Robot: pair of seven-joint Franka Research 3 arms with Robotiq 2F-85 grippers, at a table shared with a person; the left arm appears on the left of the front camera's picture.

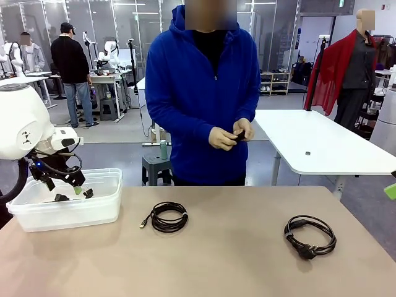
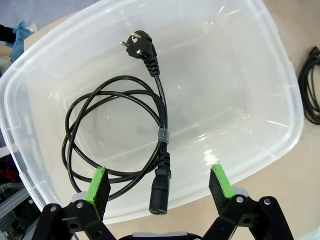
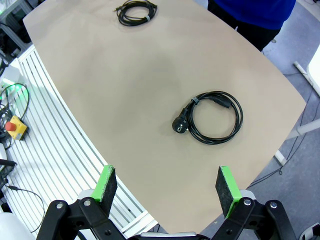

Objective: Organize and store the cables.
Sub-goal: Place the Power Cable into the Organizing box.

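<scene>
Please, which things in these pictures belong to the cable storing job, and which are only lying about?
Belong to the job: clear plastic bin; black power cord coiled inside it; thin black coiled cable mid-table; thick black coiled power cord at the right.
Just lying about: grey stool; white table behind; yellow box with red button.

First cable (image 2: 163, 136) in the bin (image 1: 68, 213), left (left claw (image 2: 158, 172) over it); second cable (image 1: 168, 229) centre; third cable (image 1: 304, 250) right.
</scene>
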